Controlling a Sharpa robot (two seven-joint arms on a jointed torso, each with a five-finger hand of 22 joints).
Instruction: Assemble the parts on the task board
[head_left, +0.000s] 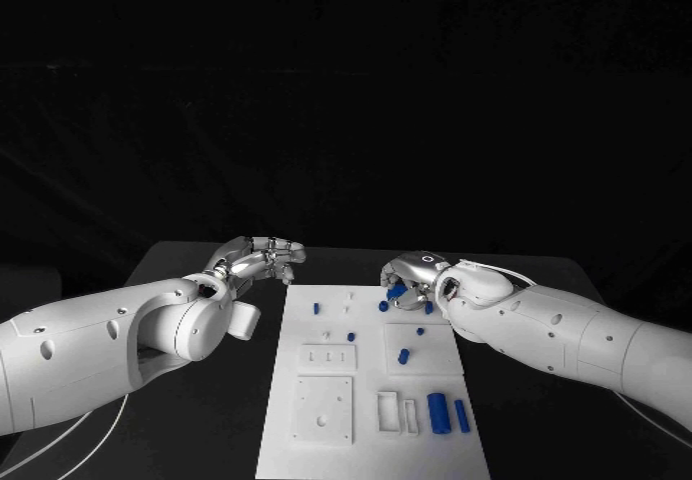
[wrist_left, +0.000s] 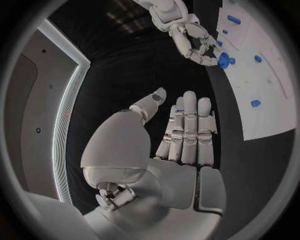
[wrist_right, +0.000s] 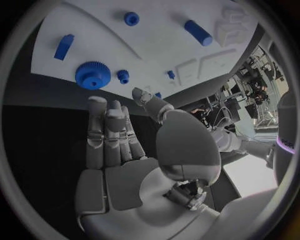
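The white task board lies in the middle of the black table. A large blue gear sits at its far right corner, with a small blue gear beside it. My right hand is down at that corner, its fingers partly curled at the large gear. My left hand hangs off the board's far left corner, fingers partly curled, thumb apart, holding nothing. The left wrist view also shows the right hand by the gear.
Several small blue pegs are spread over the board's far half. Two blue cylinders lie at its near right, beside a white slotted frame. White blocks occupy the near left. Bare black table flanks the board.
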